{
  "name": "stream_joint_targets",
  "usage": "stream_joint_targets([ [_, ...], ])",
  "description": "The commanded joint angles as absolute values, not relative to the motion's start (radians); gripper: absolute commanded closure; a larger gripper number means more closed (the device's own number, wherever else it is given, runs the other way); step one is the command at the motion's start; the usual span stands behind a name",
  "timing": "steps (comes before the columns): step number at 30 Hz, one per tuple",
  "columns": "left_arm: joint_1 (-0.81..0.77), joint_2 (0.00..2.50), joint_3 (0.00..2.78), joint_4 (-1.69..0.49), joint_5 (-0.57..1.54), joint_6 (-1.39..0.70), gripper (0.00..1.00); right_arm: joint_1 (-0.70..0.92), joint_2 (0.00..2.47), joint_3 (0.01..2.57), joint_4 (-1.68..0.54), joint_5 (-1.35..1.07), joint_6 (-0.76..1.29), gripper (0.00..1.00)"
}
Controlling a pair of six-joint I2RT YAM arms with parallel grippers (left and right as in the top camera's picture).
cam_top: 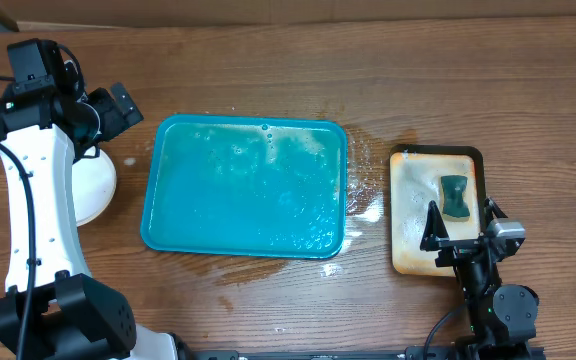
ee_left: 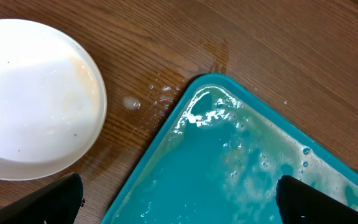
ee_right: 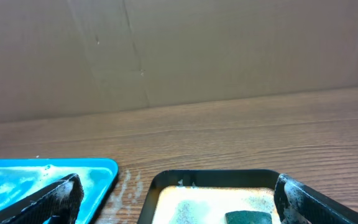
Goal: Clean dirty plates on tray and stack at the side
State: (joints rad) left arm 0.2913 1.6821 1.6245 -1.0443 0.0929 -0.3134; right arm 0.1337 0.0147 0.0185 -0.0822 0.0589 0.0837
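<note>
While left fingers (ee_left: pixel 48 202) and right fingers (ee_right: pixel 55 198) gape, teal tray (cam_top: pixel 146 225) holds foam (cam_top: pixel 303 225), white plate (ee_left: pixel 33 99) beside, sponge (cam_top: pixel 455 195) in tan tray (cam_top: pixel 411 215)

The left arm (cam_top: pixel 38 210) showed a long white link, black joints and a thin black cable; the right gripper (cam_top: pixel 462 225) was black.

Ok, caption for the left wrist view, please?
White plate on the wood table beside the wet, foamy teal tray, framed by open left jaws.
</note>
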Motion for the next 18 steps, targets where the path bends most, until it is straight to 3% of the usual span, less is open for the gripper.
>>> stream_joint_targets([
  [1,0.287,1.665,1.641,-1.044,0.093,-0.299,0.00,0.141,0.003,0.008,-0.079,0.058,0.078,0.00],
  [12,0.280,1.663,1.638,-1.055,-0.053,-0.199,0.00,0.141,0.003,0.008,-0.079,0.058,0.078,0.00],
  [18,0.164,1.594,1.638,-1.005,-0.263,-0.196,0.00,0.141,0.003,0.008,-0.079,0.058,0.078,0.00],
])
